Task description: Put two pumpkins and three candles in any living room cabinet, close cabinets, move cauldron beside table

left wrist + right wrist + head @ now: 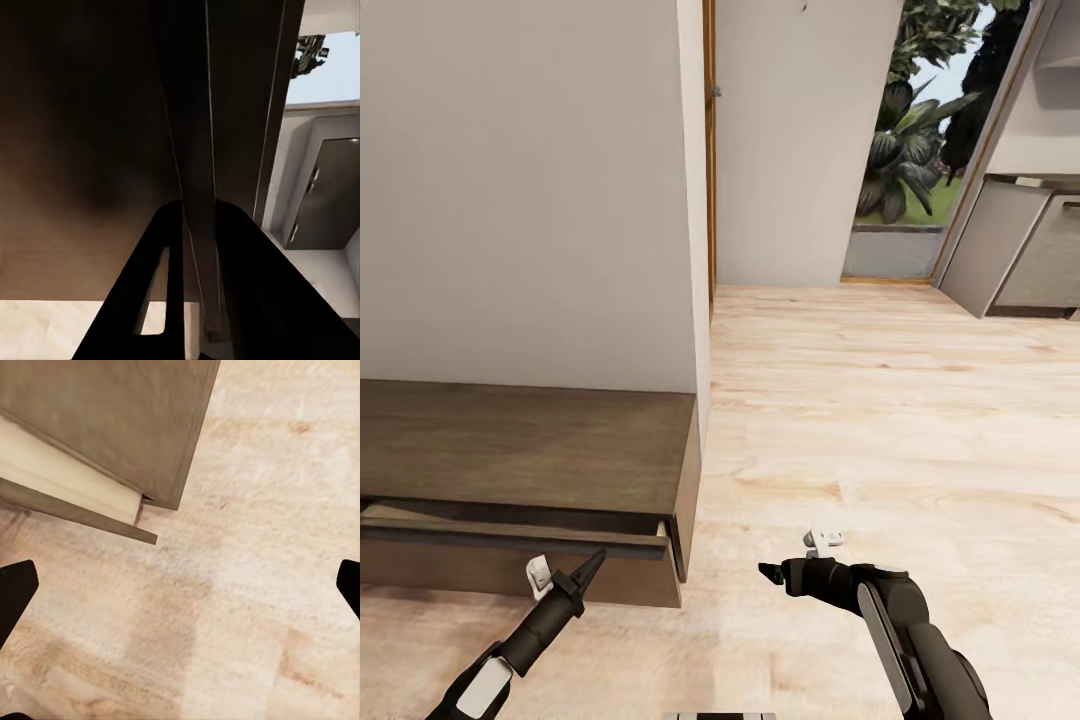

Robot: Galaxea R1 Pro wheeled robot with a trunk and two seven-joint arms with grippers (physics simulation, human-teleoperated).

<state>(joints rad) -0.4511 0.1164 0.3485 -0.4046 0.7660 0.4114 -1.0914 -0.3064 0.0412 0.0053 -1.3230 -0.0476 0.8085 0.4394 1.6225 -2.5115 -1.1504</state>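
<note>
The long low dark-brown cabinet (520, 440) stands against the white wall at the left. Its top drawer (510, 570) is pulled out a little, and the pale beige interior (67, 480) shows as a strip behind the drawer front. My left gripper (592, 566) is shut on the drawer front near the cabinet's right end. In the left wrist view the fingers (161, 285) sit close together, with the drawer front's edge running between them. My right gripper (765, 572) hangs open over the bare floor to the right of the cabinet, holding nothing.
Light wood floor (880, 420) stretches ahead and to the right. A wall corner (700, 250) rises just behind the cabinet's right end. Beyond it are a glass door with plants outside (905, 140) and grey kitchen units (1020, 250) at the far right.
</note>
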